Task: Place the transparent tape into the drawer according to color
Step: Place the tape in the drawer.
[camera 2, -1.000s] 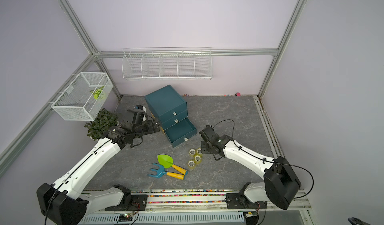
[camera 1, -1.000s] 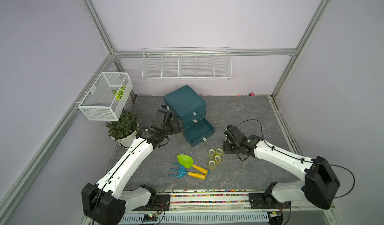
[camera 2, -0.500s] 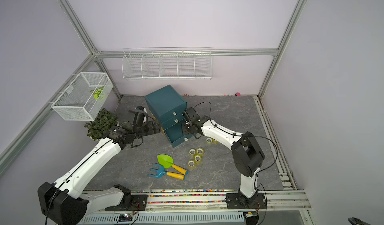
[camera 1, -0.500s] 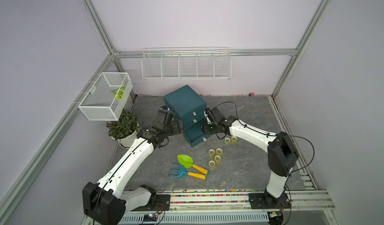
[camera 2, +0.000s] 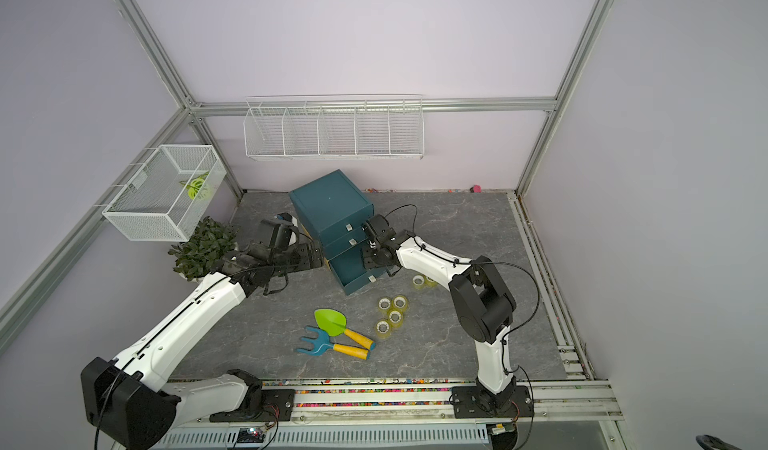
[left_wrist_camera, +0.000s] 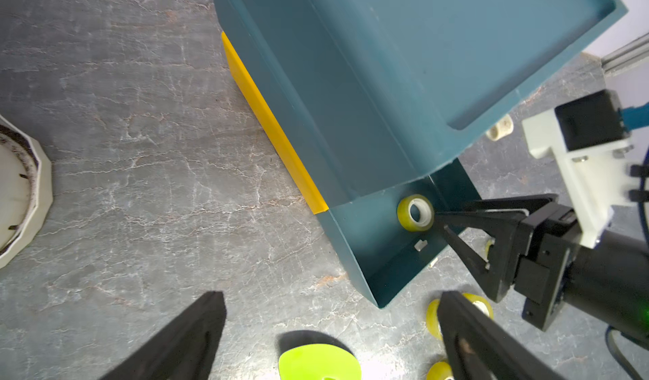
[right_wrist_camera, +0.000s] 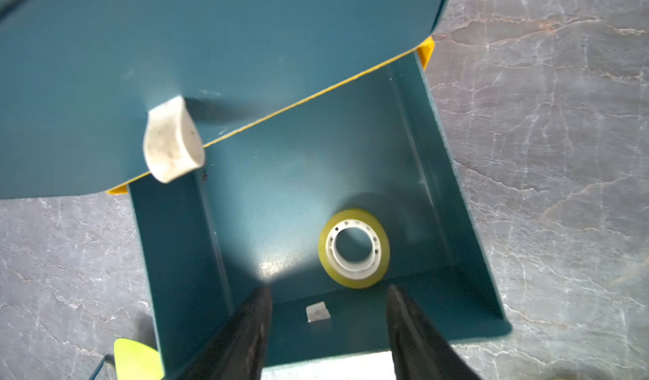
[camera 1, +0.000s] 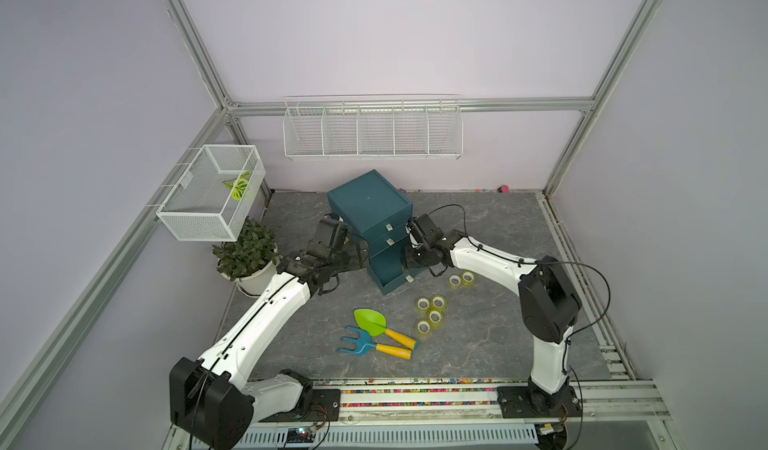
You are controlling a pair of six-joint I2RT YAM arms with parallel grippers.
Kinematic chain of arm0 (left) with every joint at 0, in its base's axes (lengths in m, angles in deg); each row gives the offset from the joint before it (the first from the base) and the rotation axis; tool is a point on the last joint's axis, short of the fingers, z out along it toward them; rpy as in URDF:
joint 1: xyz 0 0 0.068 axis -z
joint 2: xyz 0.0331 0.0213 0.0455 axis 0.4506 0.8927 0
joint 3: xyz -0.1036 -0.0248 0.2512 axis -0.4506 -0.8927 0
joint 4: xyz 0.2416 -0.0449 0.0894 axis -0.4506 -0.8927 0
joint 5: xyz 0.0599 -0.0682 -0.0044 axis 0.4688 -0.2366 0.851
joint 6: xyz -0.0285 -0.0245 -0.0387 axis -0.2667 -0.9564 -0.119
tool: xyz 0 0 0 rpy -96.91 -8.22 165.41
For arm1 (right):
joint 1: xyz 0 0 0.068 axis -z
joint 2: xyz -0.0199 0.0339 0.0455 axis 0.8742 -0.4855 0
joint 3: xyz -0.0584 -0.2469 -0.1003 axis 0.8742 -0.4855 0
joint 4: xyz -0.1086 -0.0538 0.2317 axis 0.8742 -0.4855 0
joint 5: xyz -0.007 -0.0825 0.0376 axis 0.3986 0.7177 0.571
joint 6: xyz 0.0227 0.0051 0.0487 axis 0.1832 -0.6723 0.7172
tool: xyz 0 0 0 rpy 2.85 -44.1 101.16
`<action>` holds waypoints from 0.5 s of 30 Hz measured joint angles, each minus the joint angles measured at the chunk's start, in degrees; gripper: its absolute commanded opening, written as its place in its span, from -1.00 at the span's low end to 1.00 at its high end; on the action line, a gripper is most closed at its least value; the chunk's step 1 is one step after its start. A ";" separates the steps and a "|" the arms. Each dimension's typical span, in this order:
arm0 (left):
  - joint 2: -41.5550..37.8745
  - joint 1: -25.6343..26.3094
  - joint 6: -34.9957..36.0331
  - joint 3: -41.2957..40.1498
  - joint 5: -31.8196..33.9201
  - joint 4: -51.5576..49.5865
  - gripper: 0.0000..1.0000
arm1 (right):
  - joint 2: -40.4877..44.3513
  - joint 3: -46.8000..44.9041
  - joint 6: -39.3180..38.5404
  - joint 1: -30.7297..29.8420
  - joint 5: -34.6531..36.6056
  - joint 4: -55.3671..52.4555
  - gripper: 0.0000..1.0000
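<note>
Right wrist view, nearest first: the right gripper (right_wrist_camera: 330,329) hangs over the pulled-out teal bottom drawer (right_wrist_camera: 460,220), its black fingers (right_wrist_camera: 246,336) spread with nothing between them. Just beyond their tips, a small yellow-green transparent tape roll (right_wrist_camera: 377,260) with a white core lies flat on the drawer floor. It is near the front wall and touches neither finger. Farther on, the white knob (right_wrist_camera: 172,143) of the shut drawer above overhangs the opening.

The drop looks done, so the step in hand is probably the withdrawal. Doing it well means rising above the front wall with the fingers apart before swinging away. It also means staying off that knob, so the teal three-drawer cabinet (camera 1: 368,202) is not shoved.

Left wrist view adds the side-on picture: the right fingers' tips sit just beside the roll, within the drawer's opening. The left gripper (left_wrist_camera: 330,301) has its fingers spread wide and empty over the grey marbled tabletop (left_wrist_camera: 140,150) next to the cabinet. Whether it braces the cabinet I cannot tell.

Neither top view shows the roll in the drawer, but only they show what is left to sort. Past the green toy shovel (camera 1: 370,321) sit four clustered yellow-green rolls (camera 1: 432,315), then two more rolls (camera 1: 461,279) near the drawer. All six look the same tint, so they likely belong in this drawer.
</note>
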 measured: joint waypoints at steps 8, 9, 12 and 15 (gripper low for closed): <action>0.02 5.11 0.09 2.45 -0.61 -0.70 1.00 | 14.88 -10.43 1.53 0.02 1.92 2.14 0.15; 0.11 6.64 0.02 3.13 -0.63 -0.74 1.00 | 17.38 -12.28 1.95 0.02 2.43 2.60 0.15; 1.36 11.34 -0.24 5.25 -0.66 -0.63 1.00 | 24.59 -18.82 3.80 0.13 4.42 3.69 0.14; 4.66 16.17 -0.50 7.13 -0.79 -0.22 0.99 | 31.19 -26.53 6.25 0.96 6.56 3.76 0.15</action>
